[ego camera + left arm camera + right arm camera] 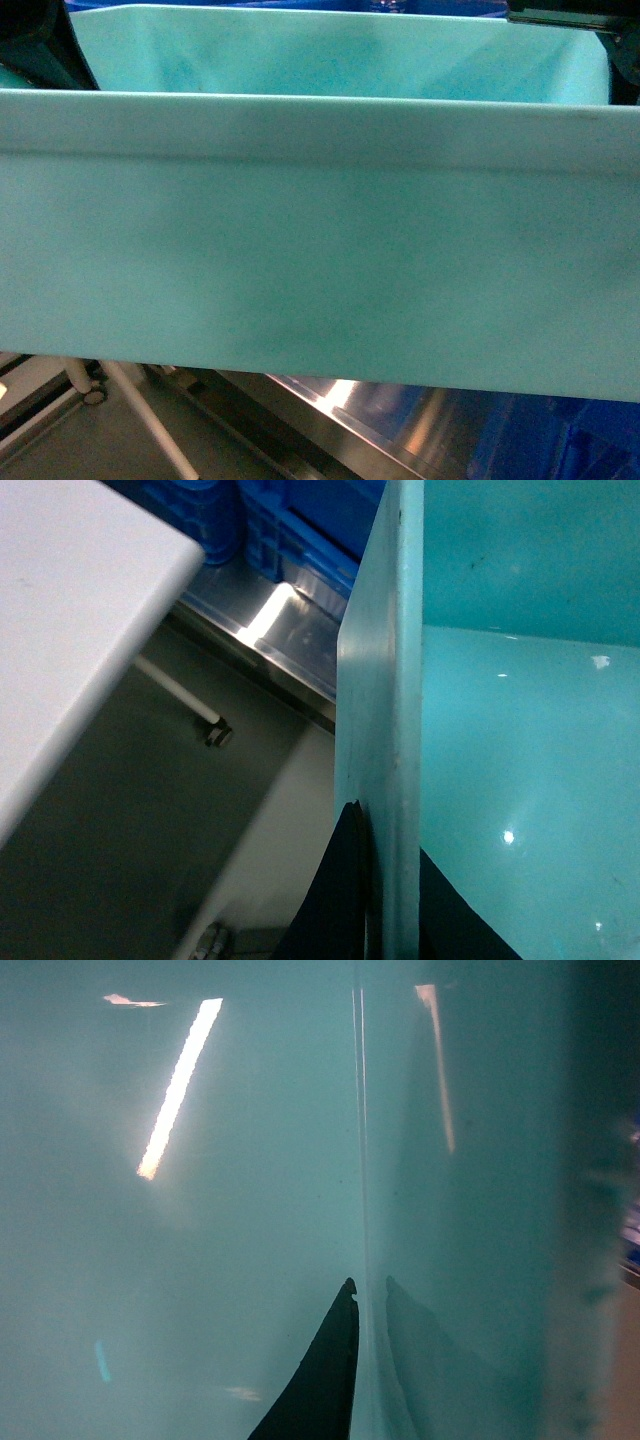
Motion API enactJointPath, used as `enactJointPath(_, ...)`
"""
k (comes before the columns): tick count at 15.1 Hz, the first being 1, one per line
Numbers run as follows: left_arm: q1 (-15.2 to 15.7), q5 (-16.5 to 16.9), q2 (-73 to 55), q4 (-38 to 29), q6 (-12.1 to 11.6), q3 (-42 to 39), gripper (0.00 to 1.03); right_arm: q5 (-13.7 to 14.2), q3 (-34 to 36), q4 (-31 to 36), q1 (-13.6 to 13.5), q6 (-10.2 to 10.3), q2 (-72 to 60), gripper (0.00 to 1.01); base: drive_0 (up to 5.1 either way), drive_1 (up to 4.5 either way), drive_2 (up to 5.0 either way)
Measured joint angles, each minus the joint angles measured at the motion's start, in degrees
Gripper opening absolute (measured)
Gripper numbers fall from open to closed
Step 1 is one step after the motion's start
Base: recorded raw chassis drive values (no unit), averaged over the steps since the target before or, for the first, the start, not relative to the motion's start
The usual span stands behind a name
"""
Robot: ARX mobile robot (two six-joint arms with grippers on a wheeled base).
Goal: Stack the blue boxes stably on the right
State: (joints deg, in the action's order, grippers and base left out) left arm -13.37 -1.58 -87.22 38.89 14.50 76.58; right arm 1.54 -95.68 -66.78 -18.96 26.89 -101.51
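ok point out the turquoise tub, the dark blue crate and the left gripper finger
turquoise tub [320, 270], head view, near outer wall
dark blue crate [290, 530], left wrist view, ribbed side
left gripper finger [340, 900], left wrist view, outer finger against tub wall

**Three cameras, all very close to one tub**

The head camera looked forward and a little down; the turquoise tub [320, 250] stood so near that its outer wall filled almost the whole view, with some floor, steel surface [370, 410] and blue crate below. The left wrist camera looked along the tub's rim [400, 730] from just beside it, with a white tabletop [70, 610] and dark blue crates [290, 530] beyond. The right wrist camera faced the tub's wall [200, 1240] at very short range. All three views shared this tub; the head and left wrist views also shared the steel surface.
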Motion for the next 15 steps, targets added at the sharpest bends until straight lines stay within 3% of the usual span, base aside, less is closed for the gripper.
enactJointPath(15, 0.07, 0.04, 0.00, 0.04, 0.00, 0.00, 0.02, -0.11, 0.00, 0.20, -0.15, 0.02, 0.00, 0.08, -1.8, -1.75, -1.8)
